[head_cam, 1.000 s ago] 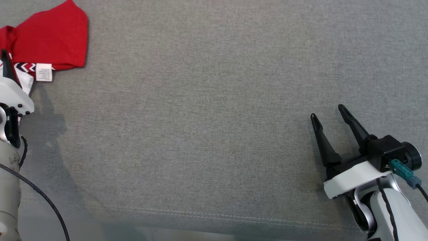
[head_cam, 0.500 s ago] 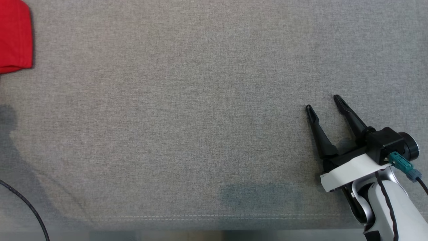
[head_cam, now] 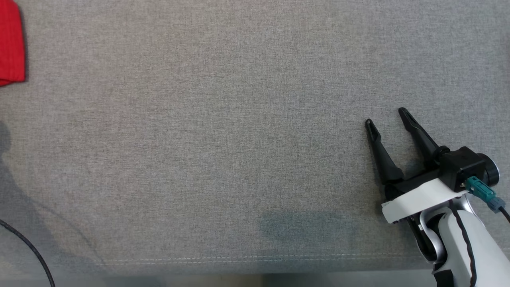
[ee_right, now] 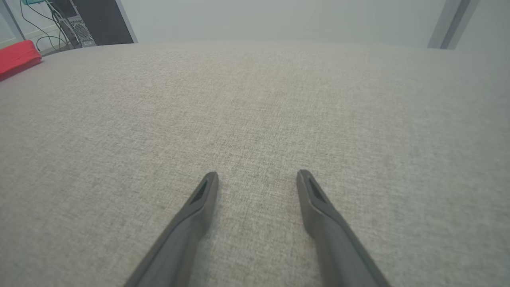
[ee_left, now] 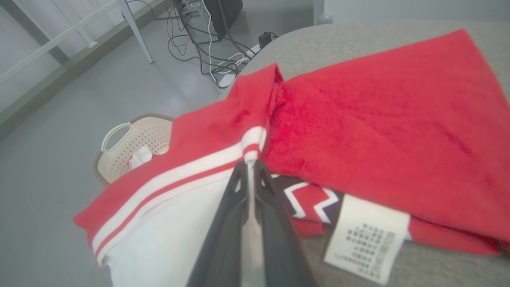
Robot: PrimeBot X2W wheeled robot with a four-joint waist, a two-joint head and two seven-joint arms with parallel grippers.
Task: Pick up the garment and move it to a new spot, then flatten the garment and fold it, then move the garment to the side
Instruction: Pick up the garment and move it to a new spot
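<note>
One garment [ee_left: 378, 119], red with a white ribbed trim [ee_left: 179, 177] and a black-and-white zigzag band [ee_left: 306, 199], lies at the far left edge of the grey padded surface [head_cam: 239, 139]. In the head view only a red corner [head_cam: 10, 44] shows at the upper left; the right wrist view shows it as a red strip [ee_right: 18, 57] at the far left. A white care label [ee_left: 366, 239] lies face up on the surface beside the zigzag band. The left gripper [ee_left: 250, 163] has its jaws clenched on the ribbed trim, with a fold of white fabric pinched between the two fingers. The white portion of the garment extends past the surface edge, above a beige perforated basket [ee_left: 119, 139] on the floor. The right gripper [head_cam: 386, 116] rests well apart from the garment at the lower right of the surface, jaws spread and holding nothing, fingertips [ee_right: 305, 175] close above bare fabric.
</note>
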